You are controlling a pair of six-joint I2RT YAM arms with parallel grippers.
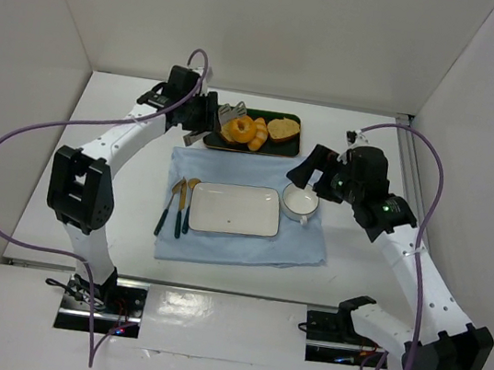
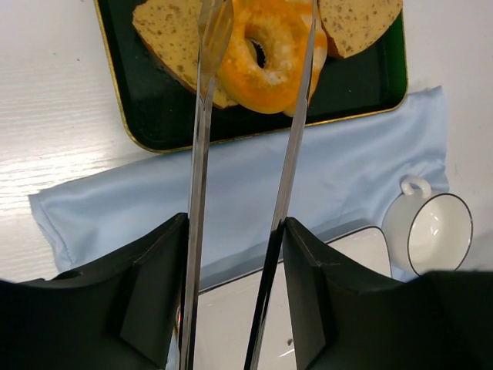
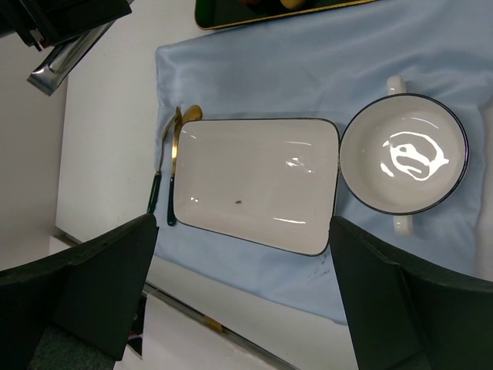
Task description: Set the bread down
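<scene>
the white desk (image 1: 344,283) carries a blue cloth (image 1: 303,245) and, behind it, a dark tray (image 2: 150,108). a white plate (image 1: 234,209) lies on the cloth and is probably the target. the left fingers (image 2: 150,297) squeeze a pair of tongs (image 2: 202,154), whose tips straddle the bread (image 2: 273,81) — it sits on the tray, leaning on a toast slice (image 2: 173,35). the glossy ring looks slippery: with too light a squeeze it may roll out mid-lift onto cloth or desk, and the tips may drag the toast along. the right fingers (image 3: 92,285) hang spread and empty over the cup (image 3: 403,153) — a careless sweep could knock it.
</scene>
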